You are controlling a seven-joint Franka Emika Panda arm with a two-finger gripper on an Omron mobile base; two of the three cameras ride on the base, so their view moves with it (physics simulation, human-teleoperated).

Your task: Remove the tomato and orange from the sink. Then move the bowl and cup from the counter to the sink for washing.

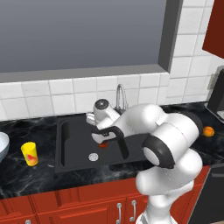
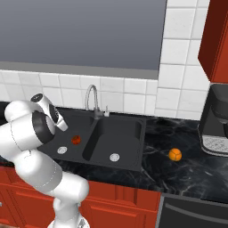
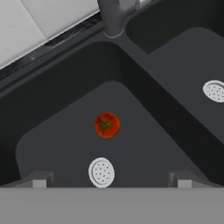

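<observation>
The tomato (image 3: 107, 125) lies on the floor of the black sink's (image 3: 57, 140) left basin, just past the round drain (image 3: 101, 172). My gripper (image 3: 110, 179) hovers above it, open, its fingertips (image 3: 39, 179) wide apart with nothing between them. From the base, the tomato (image 1: 103, 145) (image 2: 76, 140) sits right below my hand. The orange (image 1: 208, 131) (image 2: 174, 154) rests on the dark counter to the right of the sink (image 2: 133, 151). The yellow cup (image 1: 29, 154) stands on the counter left of the sink (image 1: 65, 144), and the pale bowl (image 1: 2, 146) is cut off by the left edge.
The curved steel faucet (image 1: 120, 97) (image 2: 91, 100) rises behind the divider between the basins, close to my hand. A dark coffee machine (image 2: 216, 120) stands at the far right of the counter. White tiles and a window are behind, red cabinets below.
</observation>
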